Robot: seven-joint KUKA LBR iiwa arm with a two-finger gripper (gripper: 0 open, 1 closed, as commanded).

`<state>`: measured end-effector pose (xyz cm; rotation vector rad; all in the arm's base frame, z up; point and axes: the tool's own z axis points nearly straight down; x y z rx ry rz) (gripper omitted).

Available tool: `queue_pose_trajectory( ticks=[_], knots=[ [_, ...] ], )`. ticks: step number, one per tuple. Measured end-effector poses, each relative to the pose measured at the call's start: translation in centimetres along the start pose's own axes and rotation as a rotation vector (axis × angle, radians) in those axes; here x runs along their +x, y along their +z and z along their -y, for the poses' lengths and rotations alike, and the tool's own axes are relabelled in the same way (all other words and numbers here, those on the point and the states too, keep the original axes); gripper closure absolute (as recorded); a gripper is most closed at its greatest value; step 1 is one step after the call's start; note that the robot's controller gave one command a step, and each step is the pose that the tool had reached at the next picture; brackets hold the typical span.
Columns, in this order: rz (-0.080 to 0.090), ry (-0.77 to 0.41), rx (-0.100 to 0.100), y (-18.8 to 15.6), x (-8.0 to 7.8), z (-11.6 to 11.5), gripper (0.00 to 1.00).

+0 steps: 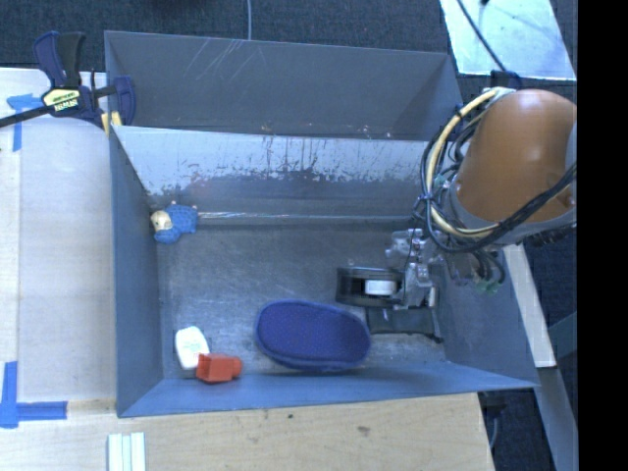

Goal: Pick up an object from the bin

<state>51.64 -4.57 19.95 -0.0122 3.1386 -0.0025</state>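
- The gripper [397, 292] is down low over the right part of the bin [285, 96], close to the floor, with the arm coming in from the right.
- Clenched or released? I cannot tell; the wrist and its cables cover too much of it.
- Just left of it, touching or nearly so, sits a dark block [365, 285] with a pale patch on top. Whether that is a loose thing or part of the robot, I can't say.
- Nearest clear candidate: the blue oval thing [314, 337], lying flat on the floor near the front wall, just beside the gripper and a little forward-left of it.
- Further left along the front wall: a white lump [191, 345] and a red piece [220, 368], touching or very nearly.
- Well apart, by the back-left corner, a small blue-and-yellow thing [173, 222].
- My read of the step: the reach is made, the grasp itself not confirmed, and nothing is seen lifted.
- Next move, as I judge it: settle squarely over one item, take a firm hold, then rise straight up clear of the sloping right wall. The blue oval looks wide and soft, so a hold across its narrow side seems wiser.
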Motion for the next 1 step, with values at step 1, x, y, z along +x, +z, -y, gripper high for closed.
queue_pose_trajectory(
  ticks=[1],
  knots=[
    [0.001, -0.006, -0.001, -16.14, 2.84, -2.91, 1.00]
  ],
)
